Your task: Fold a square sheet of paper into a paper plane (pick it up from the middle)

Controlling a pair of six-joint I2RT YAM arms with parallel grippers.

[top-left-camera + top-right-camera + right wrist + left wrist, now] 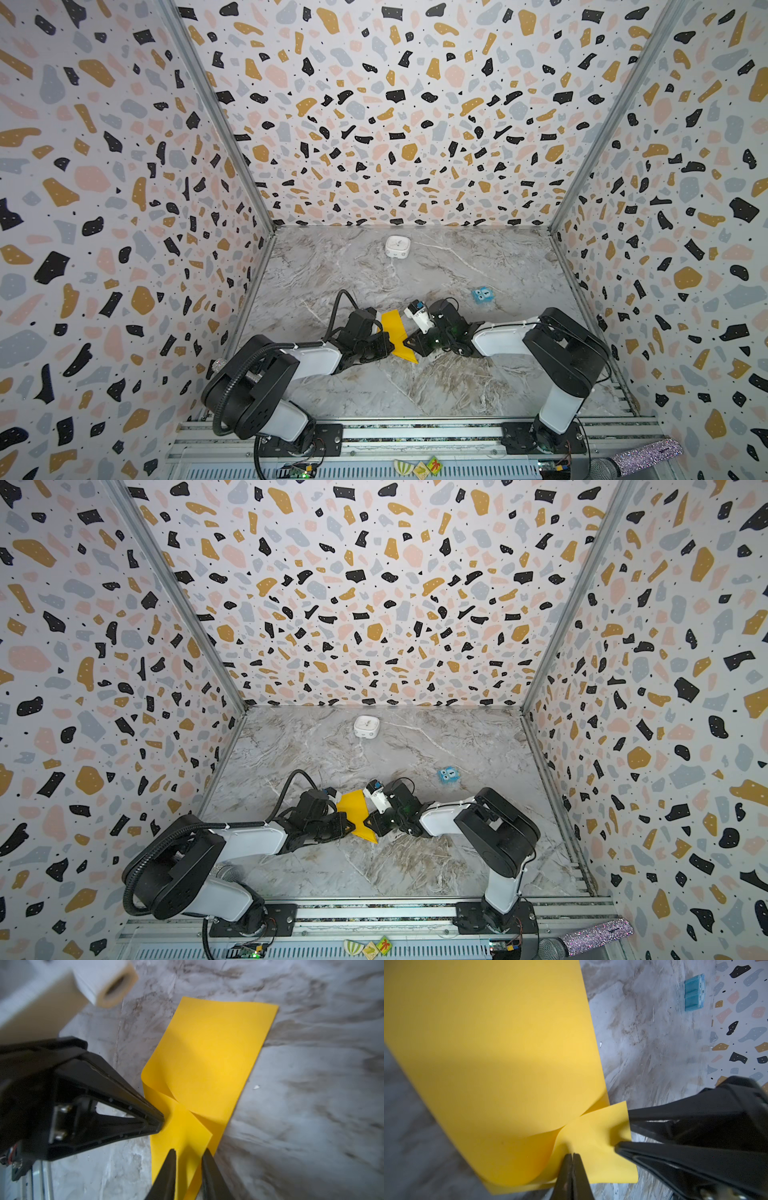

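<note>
Marble table (415, 386) | square sheet of paper (397, 332) | left tool (572, 1155) pinches its edge | right tool (189, 1153) straddles it, apparently released

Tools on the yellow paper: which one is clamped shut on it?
The left tool: its jaws are pressed together on the yellow paper. The right tool has its jaws apart, straddling the paper's edge.

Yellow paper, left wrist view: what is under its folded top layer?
A lower layer of the same yellow paper peeks out under the curled edge. The marble table beneath is covered there.
</note>
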